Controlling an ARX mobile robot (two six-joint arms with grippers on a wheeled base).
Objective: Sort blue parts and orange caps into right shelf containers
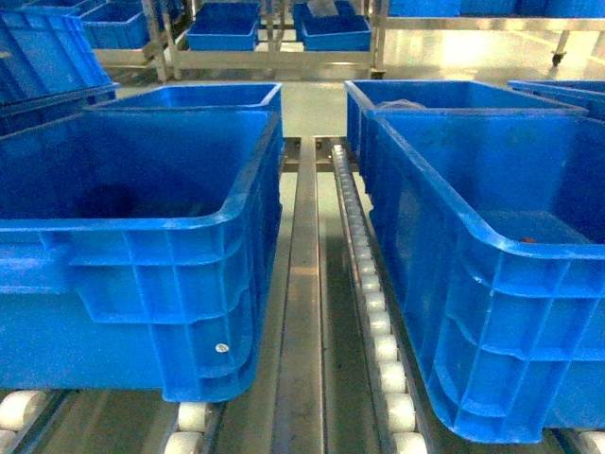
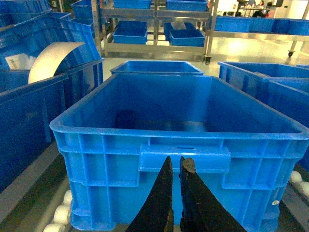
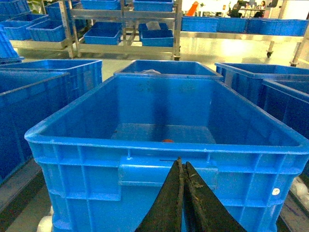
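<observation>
The left gripper [image 2: 175,166] hangs low before the near wall of the left crate [image 1: 142,232], its jaws nearly closed with only a thin slit between them and nothing held. That crate looks bare inside from both the head view and the left wrist view, apart from a dark patch on its floor that may only be shadow. Between the two near crates runs a metal rail [image 1: 301,312] with a line of white rollers [image 1: 378,317], and both crates sit on such rollers.

The right gripper [image 3: 183,169] is likewise closed and empty, poised just outside the near wall of the right crate [image 1: 492,274]. One small orange piece [image 3: 167,140] lies on that crate's floor just behind the near rim (probably a cap, though it is too small to tell). No blue parts can be made out anywhere.

With neither gripper carrying anything, the step in hand looks like finding and fetching a piece. To do it well, each arm should rise clear of the thick rim before reaching forward, since the tall walls stand directly in the way. More crates [image 1: 449,95] stand behind, and shelving with trays [image 1: 222,33] beyond.
</observation>
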